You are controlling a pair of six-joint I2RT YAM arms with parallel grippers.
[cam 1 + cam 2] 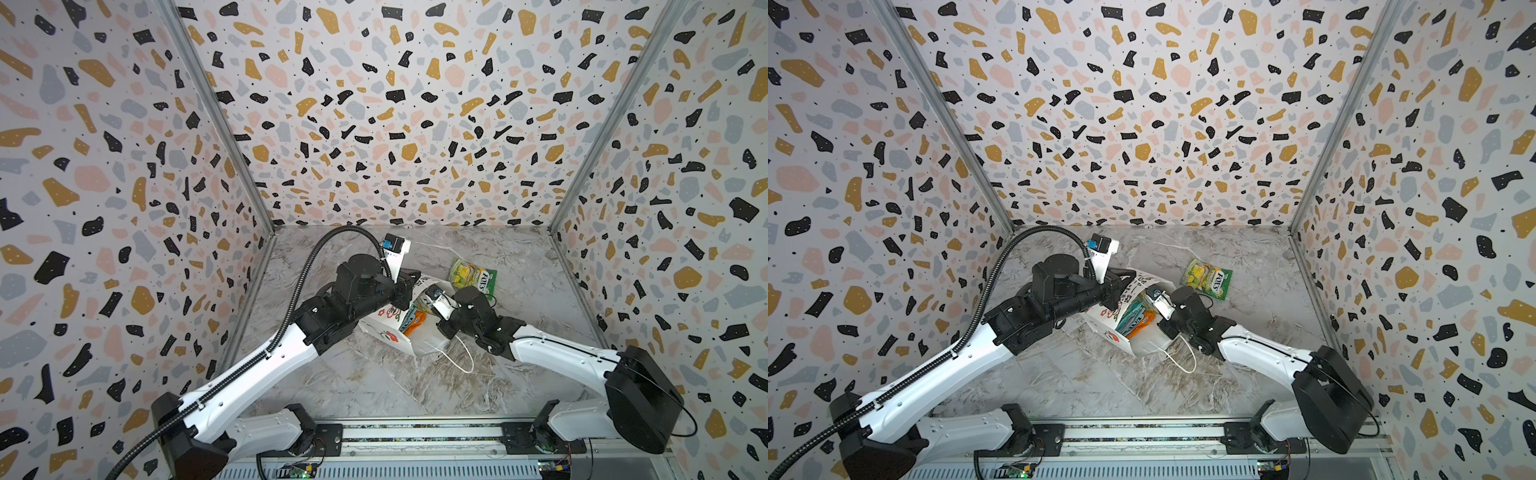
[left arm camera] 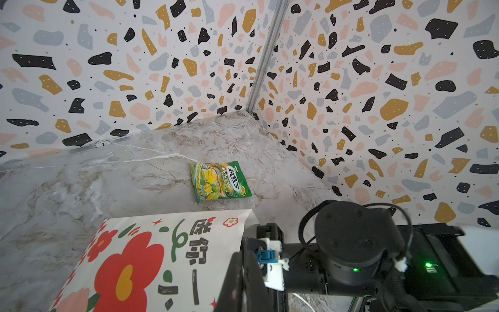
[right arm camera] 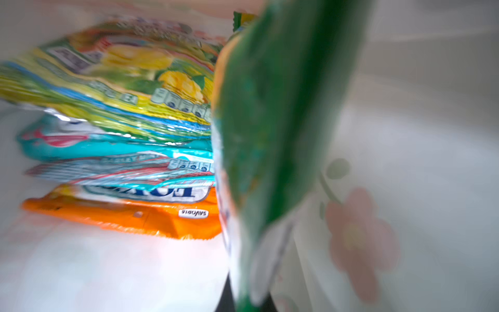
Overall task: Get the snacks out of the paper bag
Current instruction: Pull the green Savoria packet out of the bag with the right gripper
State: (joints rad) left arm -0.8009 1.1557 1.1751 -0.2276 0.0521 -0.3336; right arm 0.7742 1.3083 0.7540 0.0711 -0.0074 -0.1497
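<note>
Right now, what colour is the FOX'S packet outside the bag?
FOX'S packet: green-yellow; best in left wrist view.

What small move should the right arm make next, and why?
Probably draw the right gripper straight back out of the paper bag. Its jaws look shut on a green packet inside the bag's mouth. The left gripper pinches the bag's rim, which should steady it, and a loose packet already lies on the table.

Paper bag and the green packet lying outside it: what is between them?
Only a bare strip of marble tabletop lies between the paper bag and the green packet; they do not touch. The left wrist view shows it.
</note>
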